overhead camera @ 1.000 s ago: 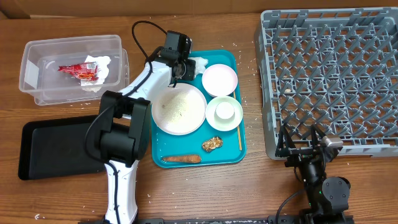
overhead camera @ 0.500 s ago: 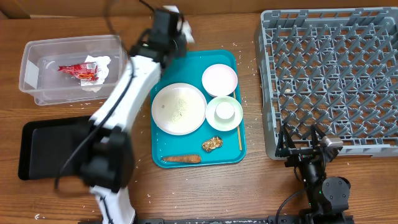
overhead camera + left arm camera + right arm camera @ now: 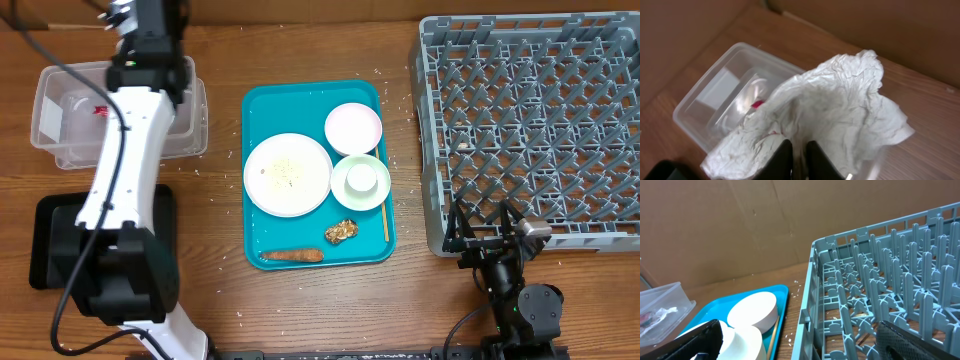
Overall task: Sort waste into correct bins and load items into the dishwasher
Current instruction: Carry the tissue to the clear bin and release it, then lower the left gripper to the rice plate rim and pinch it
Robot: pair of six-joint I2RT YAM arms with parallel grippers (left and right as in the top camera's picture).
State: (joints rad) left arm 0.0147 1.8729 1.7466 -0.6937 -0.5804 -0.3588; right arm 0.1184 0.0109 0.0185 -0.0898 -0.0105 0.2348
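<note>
- The left gripper is nearly closed, pinching the crumpled white napkin at its lower edge. The paper fans out in front of the wrist camera.
- It hangs above the clear plastic tub. I judge this to be the drop point for paper waste, since the small red wrapper already lies inside.
- The napkin hides the tub's near side in the wrist view, so I cannot tell whether it is centred over the opening.
- The right gripper stands wide open and empty at the near edge of the grey dish rack, well apart from the work.
- On the teal tray sit the white plate with rice grains, two white bowls, the brown food lump and the sausage-like stick.
- The black tray lies on the tabletop, partly under the left arm. Nothing blocks the tub.
</note>
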